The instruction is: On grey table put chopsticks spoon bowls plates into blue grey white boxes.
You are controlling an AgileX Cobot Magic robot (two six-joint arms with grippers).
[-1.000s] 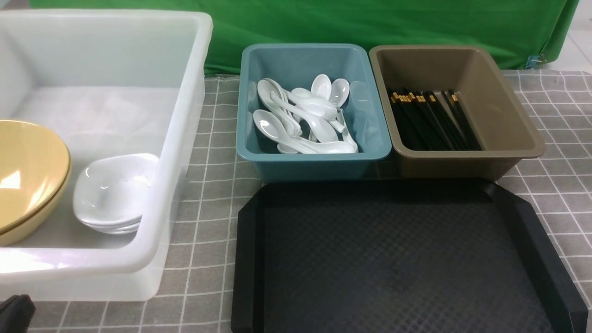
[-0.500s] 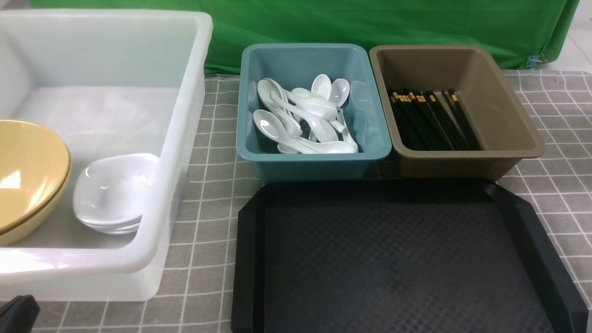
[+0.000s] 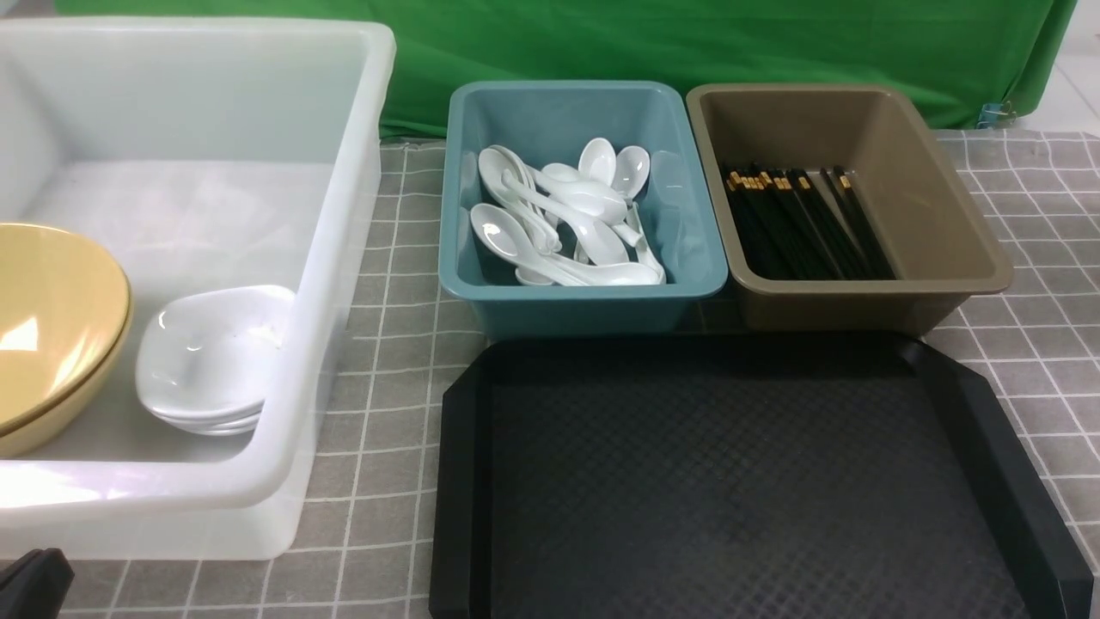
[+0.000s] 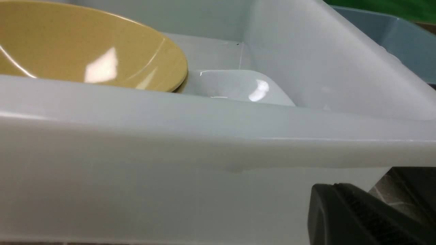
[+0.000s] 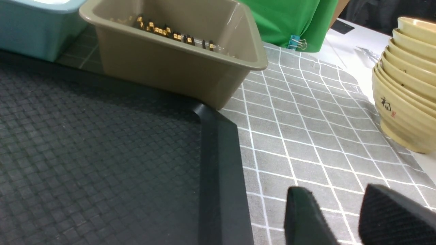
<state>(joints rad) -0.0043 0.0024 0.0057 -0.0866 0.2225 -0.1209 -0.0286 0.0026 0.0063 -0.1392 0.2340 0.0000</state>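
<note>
While both arms sit low at my end of the grey table [image 3: 391, 258], I take the black tray [image 3: 739, 481] as my landmark. Beyond the tray's far edge stand the teal-blue box [image 3: 584, 301] with white spoons [image 3: 559, 215] heaped in it, and, touching it on the right, the brownish-grey box [image 3: 945, 223] with the black chopsticks [image 3: 799, 228] lying along its floor. Left of the tray is the large white box [image 3: 344, 215], holding yellow bowls [image 3: 51, 327] and stacked white plates [image 3: 210, 357] beside them. My left gripper [image 4: 368, 217] is closed and empty, just outside that box's near wall. My right gripper [image 5: 340, 217] is partly open with nothing between its fingers, over cloth right of the tray, near a separate stack of cream bowls [image 5: 405, 88].
</note>
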